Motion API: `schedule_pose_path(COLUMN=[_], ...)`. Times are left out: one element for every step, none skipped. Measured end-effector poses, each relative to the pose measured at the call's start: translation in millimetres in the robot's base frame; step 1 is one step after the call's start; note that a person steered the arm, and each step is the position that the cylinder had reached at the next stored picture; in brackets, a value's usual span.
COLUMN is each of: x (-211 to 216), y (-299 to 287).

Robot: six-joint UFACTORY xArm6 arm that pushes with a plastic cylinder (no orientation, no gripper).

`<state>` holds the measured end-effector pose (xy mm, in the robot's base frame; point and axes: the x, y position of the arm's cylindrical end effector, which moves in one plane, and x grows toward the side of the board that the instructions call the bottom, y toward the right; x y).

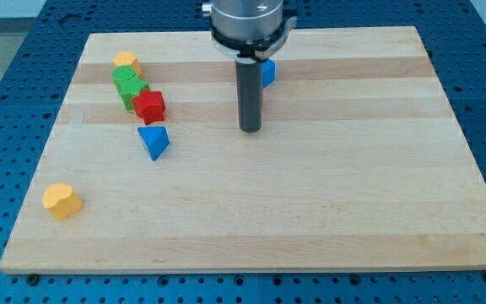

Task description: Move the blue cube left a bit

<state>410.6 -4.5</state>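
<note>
Standing near the board's middle, my tip (251, 129) and its rod hide most of the blue cube (268, 73) behind; no gripper fitted.

1. A pale wooden board of glued strips (310, 211) fills most of the scene.
2. A blue perforated metal surface (24, 51) surrounds it on the left, right and near sides.
</note>
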Motion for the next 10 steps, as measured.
schedule_pose_path(x=[-18.5,-40.1,-49.0,-39.5,-44.7,-84.6,-116.6,-119.7,-119.7,-119.7], y=[-0.1,-0.3,0.2,15.0,44.4,65.2,63.9,36.2,7.1,11.8])
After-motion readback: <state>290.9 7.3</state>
